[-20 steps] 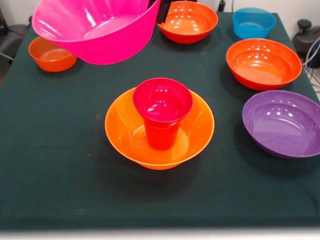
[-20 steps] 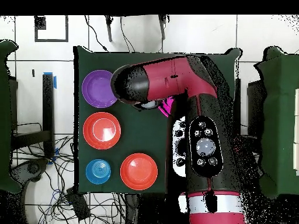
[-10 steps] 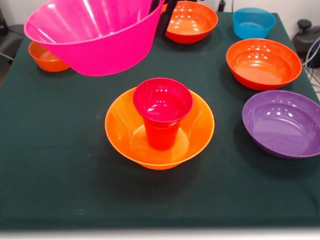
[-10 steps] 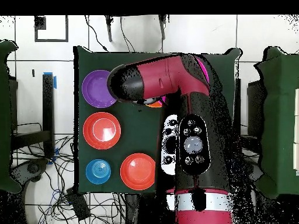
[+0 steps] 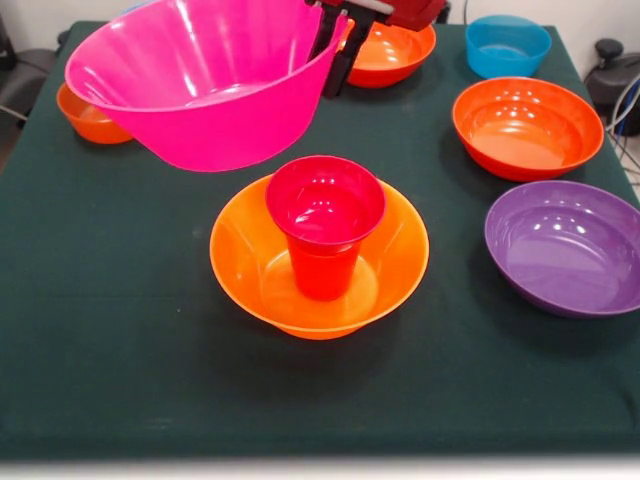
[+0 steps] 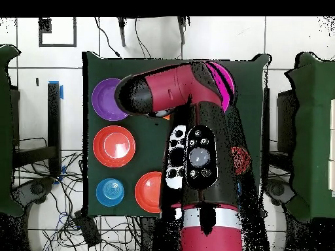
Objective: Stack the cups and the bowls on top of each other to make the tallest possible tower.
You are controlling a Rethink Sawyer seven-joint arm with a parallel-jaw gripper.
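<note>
Pincer point(image 5: 336, 50) clamps your large pink bowl point(image 5: 200, 80) by its rim, tilted, off the table | cup point(image 5: 324, 222) stands upright inside the yellow-orange bowl point(image 5: 240, 270), below the pincer and just beside the pink bowl's underside

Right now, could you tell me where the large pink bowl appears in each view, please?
Front view: the large pink bowl hangs upper left, tilted, held at its rim by the gripper.
Overhead view: only a pink sliver shows upper right, beside the arm.
Shared landmark: the purple bowl.
</note>
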